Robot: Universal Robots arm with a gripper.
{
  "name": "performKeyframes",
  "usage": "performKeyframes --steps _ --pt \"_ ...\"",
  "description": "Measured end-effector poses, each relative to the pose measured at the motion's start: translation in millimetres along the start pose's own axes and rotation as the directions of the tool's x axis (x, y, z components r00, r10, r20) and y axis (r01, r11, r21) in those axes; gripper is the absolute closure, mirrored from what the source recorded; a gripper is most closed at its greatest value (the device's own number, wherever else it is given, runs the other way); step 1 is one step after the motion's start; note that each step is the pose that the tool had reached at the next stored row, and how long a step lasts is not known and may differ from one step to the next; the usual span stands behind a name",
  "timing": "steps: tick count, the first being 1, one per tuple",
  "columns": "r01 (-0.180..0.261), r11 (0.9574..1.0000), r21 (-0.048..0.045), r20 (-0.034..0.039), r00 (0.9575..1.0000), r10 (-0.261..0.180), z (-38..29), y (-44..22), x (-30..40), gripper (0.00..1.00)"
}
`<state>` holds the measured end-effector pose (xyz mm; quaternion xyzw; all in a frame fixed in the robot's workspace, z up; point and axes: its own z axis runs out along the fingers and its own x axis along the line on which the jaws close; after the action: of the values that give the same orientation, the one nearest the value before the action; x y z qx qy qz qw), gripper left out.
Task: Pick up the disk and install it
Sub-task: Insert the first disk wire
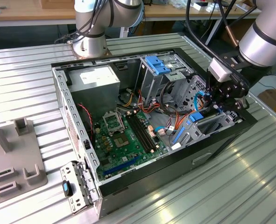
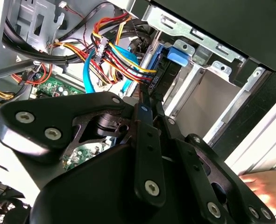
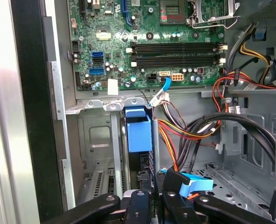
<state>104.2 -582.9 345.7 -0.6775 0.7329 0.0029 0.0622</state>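
Where the case point(image 1: 128, 186) holds its drive bay, the jaws point(image 1: 218, 103) clamp the disk point(image 3: 138, 133) on edge. Green motherboard point(image 1: 123, 137) lies at nine o'clock of it in the exterior view.

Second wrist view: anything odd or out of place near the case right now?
Yes. What looks like a person's hand sits at the edge of the second wrist view, just outside the computer case and close to where the arm is working. The cables and boards inside show no visible damage.
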Motion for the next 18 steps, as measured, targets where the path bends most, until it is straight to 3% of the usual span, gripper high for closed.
performKeyframes --steps 18 --pt "0.000 1.0000 0.0000 0.0000 1.0000 0.000 6.4 0.8 0.6 0.84"
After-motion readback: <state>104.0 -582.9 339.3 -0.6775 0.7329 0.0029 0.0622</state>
